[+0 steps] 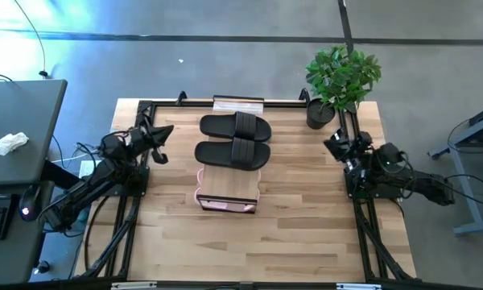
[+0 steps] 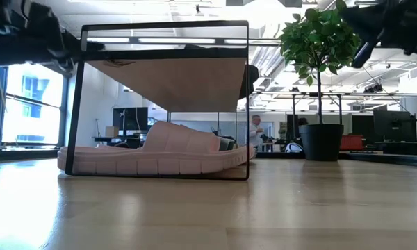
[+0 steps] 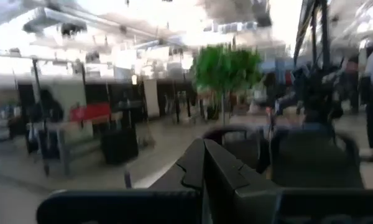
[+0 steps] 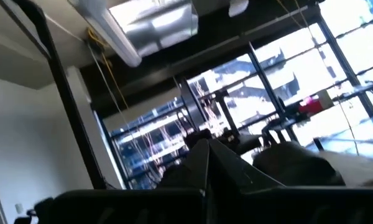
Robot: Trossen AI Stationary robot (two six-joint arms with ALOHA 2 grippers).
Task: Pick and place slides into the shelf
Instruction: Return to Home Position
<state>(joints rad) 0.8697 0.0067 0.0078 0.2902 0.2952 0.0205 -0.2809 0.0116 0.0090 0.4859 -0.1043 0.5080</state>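
Well, the shelf [image 1: 229,184] is sitting in the middle of the desk [image 1: 306,234], and the two black slides [image 1: 235,126] are lying side by side on its plank top, toward the far end, straps up. Under the plank a pale pink slide [image 2: 160,156] is resting on the desk inside the thin black frame. From table height a darker shape [image 2: 226,144] is showing just behind it, but I am not managing to tell whether that is a green slide.

From above, the plank is hiding nearly everything beneath it. Only pink edges are peeking out at the near end, and a pale strip [image 1: 238,102] is poking out at the far end, too small to name.

The left pincer [image 1: 165,131] is hanging by the desk's left edge, well apart from the shelf. The right pincer [image 1: 334,143] is hanging by the right edge, near the potted plant [image 1: 342,72]. Each wrist camera is showing its own fingers [image 3: 230,177] pressed together tip to tip, gripping nothing. Both wrist cameras are looking out into the room, so neither is catching the shelf. At table height the arms are showing only as dark blurs in the top corners. A person [image 2: 254,132] is standing far back in the room.
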